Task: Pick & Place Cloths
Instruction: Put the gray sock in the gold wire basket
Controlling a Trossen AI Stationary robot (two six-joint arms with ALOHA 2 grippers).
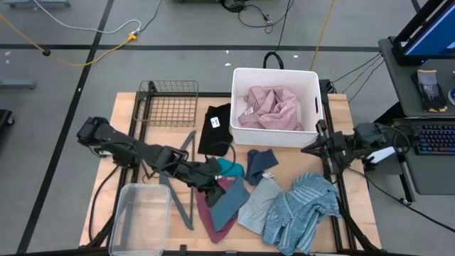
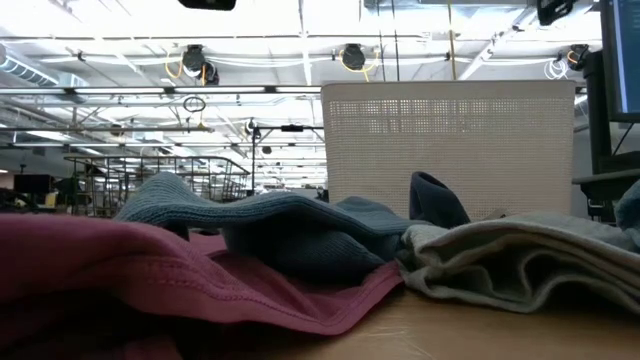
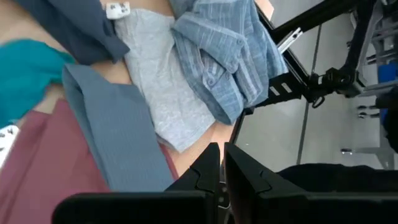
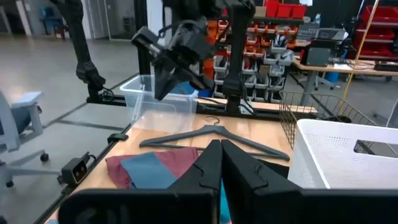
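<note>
L gripper (image 1: pixel 211 186) over cloth heap mid-counter, fingers together, nothing held; teal cloth (image 1: pixel 229 168) just beside, toward white bin (image 1: pixel 311 114). L arm nearer. R gripper (image 1: pixel 307 149) by bin, fingers together, empty.

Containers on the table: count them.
3: white plastic bin at the far edge holding a pink cloth; wire basket beside it; clear plastic tub at the near-left corner.
</note>
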